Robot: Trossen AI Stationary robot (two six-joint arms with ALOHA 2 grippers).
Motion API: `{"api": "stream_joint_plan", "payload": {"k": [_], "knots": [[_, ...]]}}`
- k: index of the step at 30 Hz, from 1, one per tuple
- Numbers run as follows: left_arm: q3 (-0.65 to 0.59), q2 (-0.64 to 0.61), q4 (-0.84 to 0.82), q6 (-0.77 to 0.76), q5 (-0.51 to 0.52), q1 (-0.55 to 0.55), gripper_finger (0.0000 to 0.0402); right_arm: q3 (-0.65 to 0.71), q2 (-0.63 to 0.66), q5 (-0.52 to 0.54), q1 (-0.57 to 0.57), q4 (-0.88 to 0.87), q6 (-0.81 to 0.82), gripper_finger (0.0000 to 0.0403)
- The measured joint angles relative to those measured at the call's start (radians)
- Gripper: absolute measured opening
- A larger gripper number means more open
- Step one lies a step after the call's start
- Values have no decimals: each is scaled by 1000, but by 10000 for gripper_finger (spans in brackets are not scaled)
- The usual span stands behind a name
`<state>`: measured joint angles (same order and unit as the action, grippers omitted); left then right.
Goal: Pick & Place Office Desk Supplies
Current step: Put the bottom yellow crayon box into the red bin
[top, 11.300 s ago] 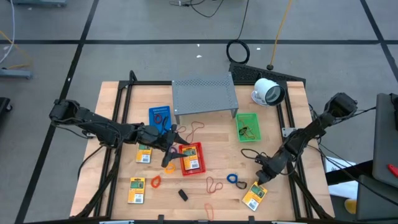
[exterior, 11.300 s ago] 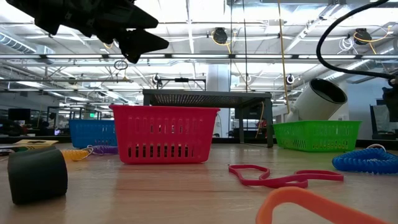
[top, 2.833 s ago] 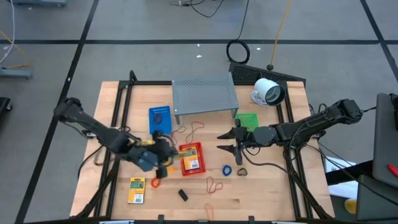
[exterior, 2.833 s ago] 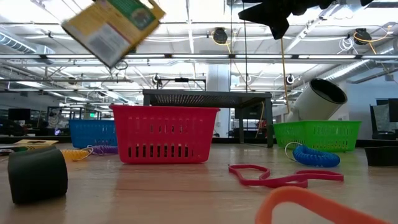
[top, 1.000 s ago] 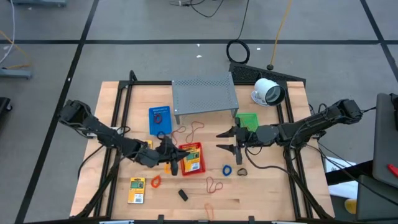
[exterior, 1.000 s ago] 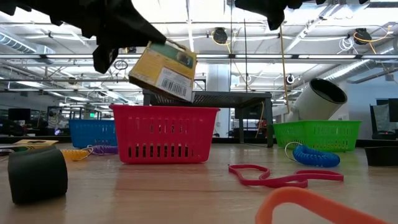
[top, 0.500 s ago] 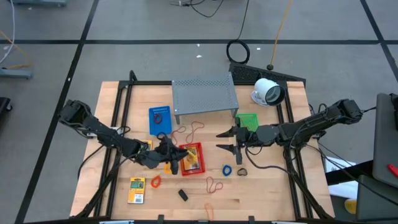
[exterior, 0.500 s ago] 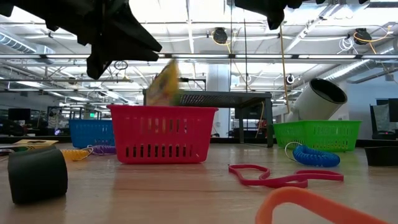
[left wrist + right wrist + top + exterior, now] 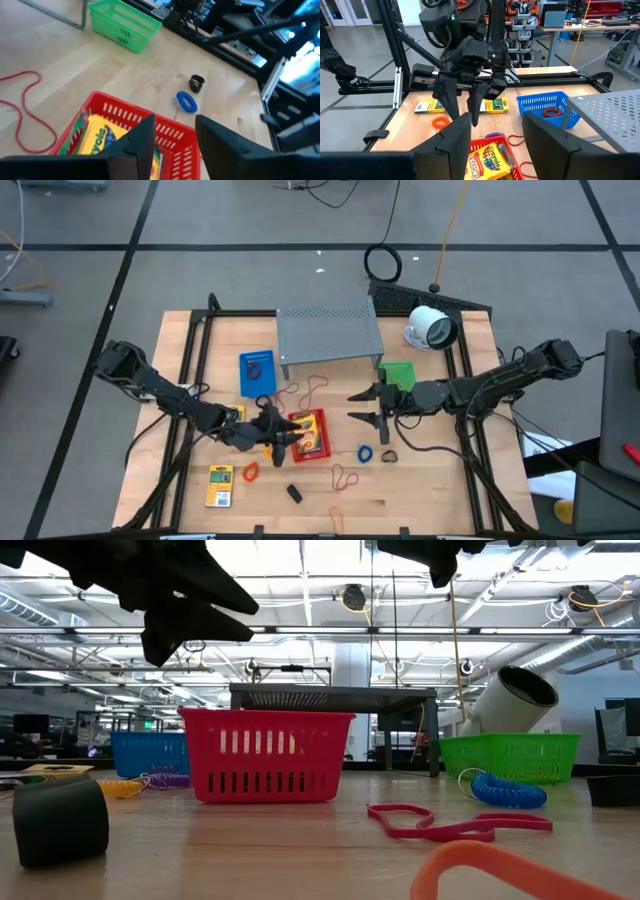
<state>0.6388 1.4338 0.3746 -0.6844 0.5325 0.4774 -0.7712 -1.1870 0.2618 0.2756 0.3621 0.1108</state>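
My left gripper (image 9: 283, 436) hangs open over the left edge of the red basket (image 9: 318, 418); the left wrist view shows its fingers apart (image 9: 172, 134) with nothing between them. A yellow packet (image 9: 97, 140) lies inside the red basket; the right wrist view shows it too (image 9: 487, 162). Another yellow packet (image 9: 220, 485) lies flat on the table near the front left. My right gripper (image 9: 372, 406) stands open in the air to the right of the red basket, holding nothing.
A blue basket (image 9: 258, 372) and a green basket (image 9: 398, 375) flank the grey shelf (image 9: 328, 330); the white round device (image 9: 432, 328) is at the back right. A blue coil (image 9: 366, 453), rubber bands (image 9: 345, 476) and a black piece (image 9: 294, 493) lie near the front.
My left gripper has opened and let go of the yellow packet, which has tipped and fallen into the red basket. The gripper itself has stayed above the basket's left edge.
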Motion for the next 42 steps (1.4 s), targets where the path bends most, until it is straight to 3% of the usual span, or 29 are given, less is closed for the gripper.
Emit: {"api": "stream_joint_plan", "payload": {"k": [4,9,13,17,20,23,26,29,32,36,42], "knots": [[0,0,123,145,-9,8,144,0,0,-1,0,-2,-3,167],[1,-11,375,477,-28,34,127,0,0,-4,0,-6,-40,167],[13,-73,352,647,-12,79,112,26,0,-4,1,-12,-23,167],[66,-158,86,669,147,152,103,70,-1,-3,1,7,26,167],[141,-213,-173,602,281,216,102,88,-1,-3,-6,51,70,167],[238,-258,-498,454,344,278,102,99,-1,-4,-7,115,75,167],[330,-300,-898,184,329,320,102,99,0,-6,7,137,56,167],[361,-331,-1209,-106,238,341,102,100,0,-9,15,140,48,167],[355,-349,-1374,-291,19,340,102,100,0,-8,14,145,28,167],[328,-349,-1434,-408,-332,318,102,100,0,-5,12,144,21,167],[258,-347,-1411,-498,-592,306,104,100,0,-4,12,161,-21,167]]}}
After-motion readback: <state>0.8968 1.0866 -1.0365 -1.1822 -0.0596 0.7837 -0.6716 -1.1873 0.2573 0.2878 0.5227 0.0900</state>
